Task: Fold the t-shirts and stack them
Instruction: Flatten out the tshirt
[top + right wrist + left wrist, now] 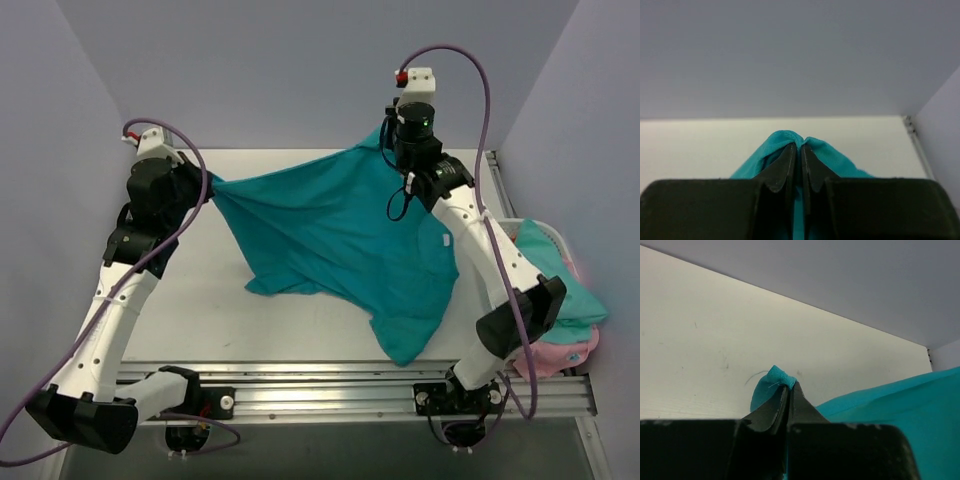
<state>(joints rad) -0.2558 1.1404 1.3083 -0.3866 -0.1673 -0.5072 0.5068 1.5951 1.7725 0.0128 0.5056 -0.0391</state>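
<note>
The deep teal t-shirt (pixel 330 235) hangs stretched between my two grippers above the white table (pixel 200 290), its lower part trailing on the table toward the front right. My left gripper (pixel 207 187) is shut on the shirt's left corner; a tuft of teal cloth (pixel 774 380) sticks out past the tips of that gripper (pixel 789 386). My right gripper (pixel 385 135) is shut on the shirt's far right corner; teal cloth (pixel 782 142) bulges round the closed tips of that gripper (pixel 800 146). Other shirts, pale aqua (pixel 560 285) and pink (pixel 565 355), lie in a basket at the right.
The white lattice basket (pixel 560 235) stands at the table's right edge behind my right arm. Grey walls close in the table on the left, back and right. A metal rail (pixel 330 385) runs along the near edge.
</note>
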